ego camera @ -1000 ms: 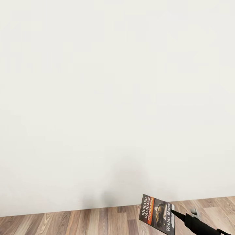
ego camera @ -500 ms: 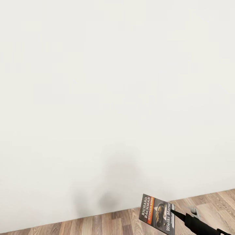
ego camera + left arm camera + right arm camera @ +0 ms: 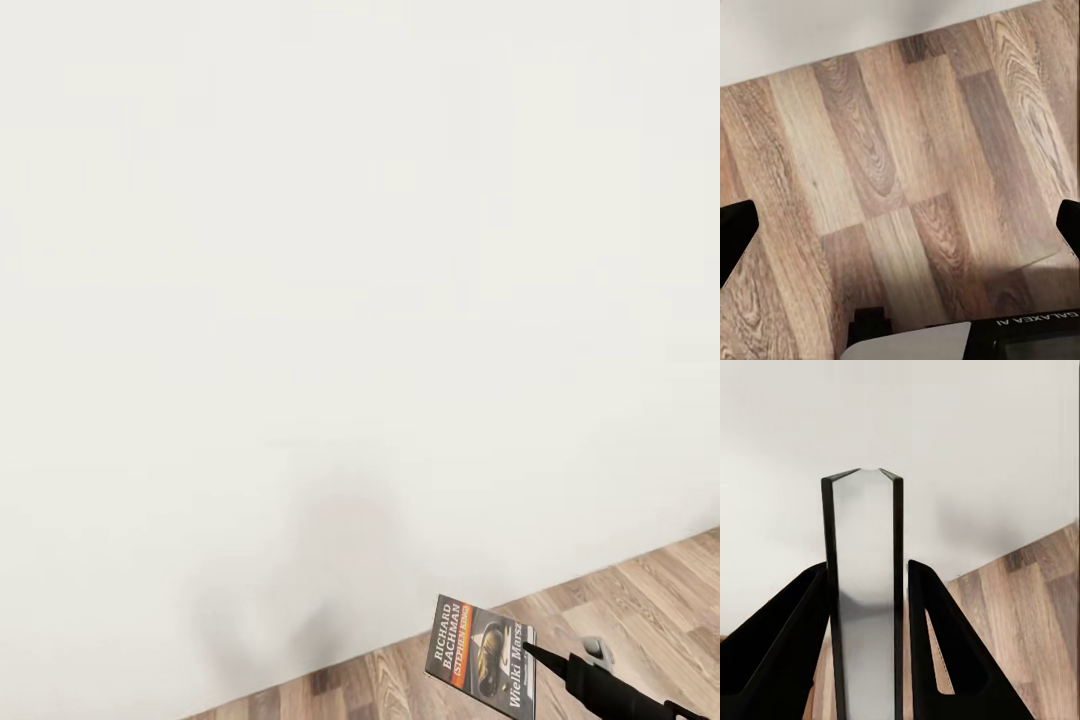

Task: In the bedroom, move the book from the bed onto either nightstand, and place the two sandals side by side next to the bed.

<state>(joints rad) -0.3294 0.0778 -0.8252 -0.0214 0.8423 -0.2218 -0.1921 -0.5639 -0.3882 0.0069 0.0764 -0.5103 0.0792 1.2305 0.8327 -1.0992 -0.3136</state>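
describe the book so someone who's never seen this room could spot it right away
Most of the head view is a bare white wall, with a strip of wood-plank floor at the bottom right. Just above that strip, the book is held off the floor, clamped between the jaws of the right gripper. Its dark cover, orange band and white lettering mark it as the one printed, colourful thing there.

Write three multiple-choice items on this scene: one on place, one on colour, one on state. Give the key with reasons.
1. Where is the thin dark paperback book with white lettering?
A. On a bed
B. Held above the wood-plank floor
C. On a nightstand

2. What colour is its title band?
A. Orange
B. Green
C. Blue

3. How are the black right gripper fingers?
A. Spread wide, empty
B. Pointing at a sandal
C. Closed on the book's covers

Key: 1 B, floor and white wall lie behind it; 2 A, orange strip beside the author's name; 3 C, the wrist view shows both fingers against the book.
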